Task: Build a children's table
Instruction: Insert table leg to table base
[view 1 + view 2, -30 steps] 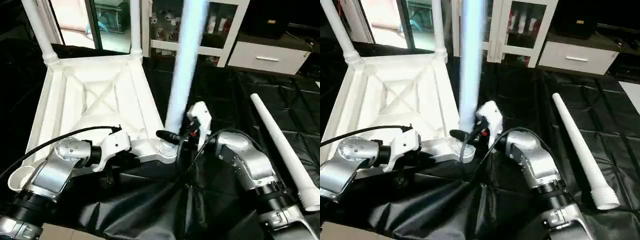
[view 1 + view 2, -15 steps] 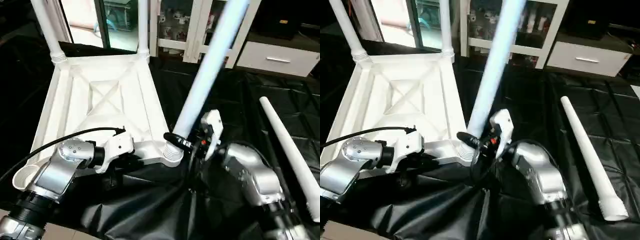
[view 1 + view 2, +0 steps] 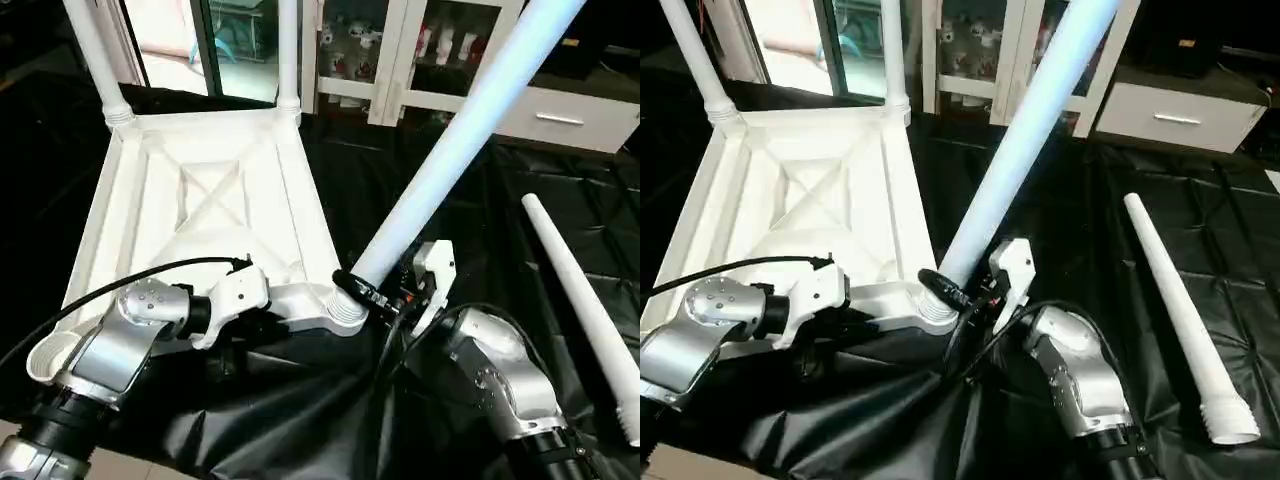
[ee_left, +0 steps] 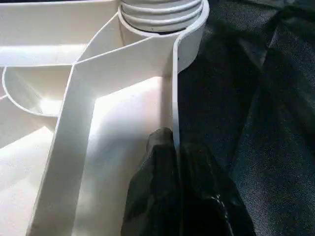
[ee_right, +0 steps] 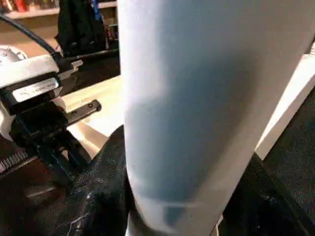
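The children's table top (image 3: 200, 200) lay upside down on the black-sheeted worktop (image 3: 420, 190), its X-ribbed underside facing up. Two legs (image 3: 92, 55) stood upright in its far corner sockets. On the left, the left gripper (image 4: 172, 147) had its black fingers (image 4: 160, 147) pinched narrowly on the top's near rim, one finger inside the rim wall and one outside, just beside the near right corner socket (image 3: 345, 305). At that socket, the right gripper (image 3: 368, 292) held the base of a third leg (image 3: 460, 130) between its fingers, which sat on either side of the tube. This leg's ribbed end met the socket, and its long axis leaned up and away to the right. Farther right, a fourth leg (image 3: 580, 310) lay flat on the worktop, well apart, thick ribbed end toward the robot, narrow tip pointing away.
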